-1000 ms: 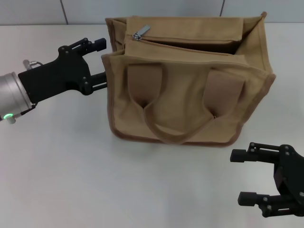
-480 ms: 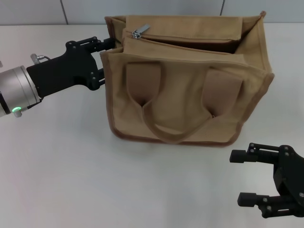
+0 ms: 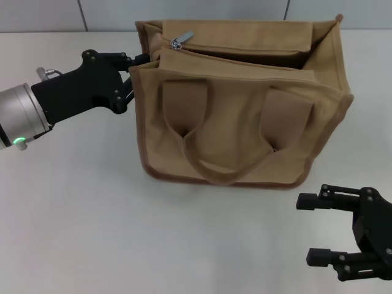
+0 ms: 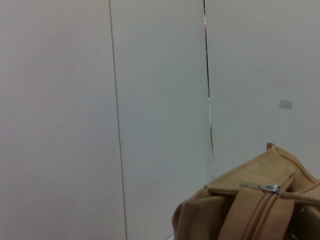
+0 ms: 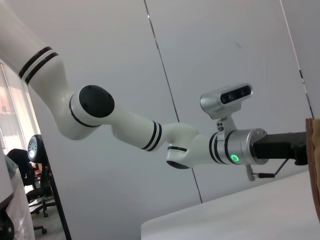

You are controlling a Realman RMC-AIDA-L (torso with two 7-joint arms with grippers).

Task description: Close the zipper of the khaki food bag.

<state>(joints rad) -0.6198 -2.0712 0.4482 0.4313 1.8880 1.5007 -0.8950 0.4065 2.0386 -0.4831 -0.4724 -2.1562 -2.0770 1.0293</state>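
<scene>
The khaki food bag stands upright at the table's middle, with its handles hanging down the front. Its zipper is open, and the silver pull tab lies at the bag's left end. My left gripper is closing at the bag's upper left corner; one finger reaches behind the front panel and the other lies at its left edge. The left wrist view shows the bag's end and the pull tab. My right gripper is open and empty, low at the front right, apart from the bag.
The white table spreads around the bag, with a grey wall behind. The right wrist view shows my left arm reaching over the table to the bag's edge.
My left gripper has barely moved and is still at the bag's upper left corner. The bag and my right gripper have not moved.
</scene>
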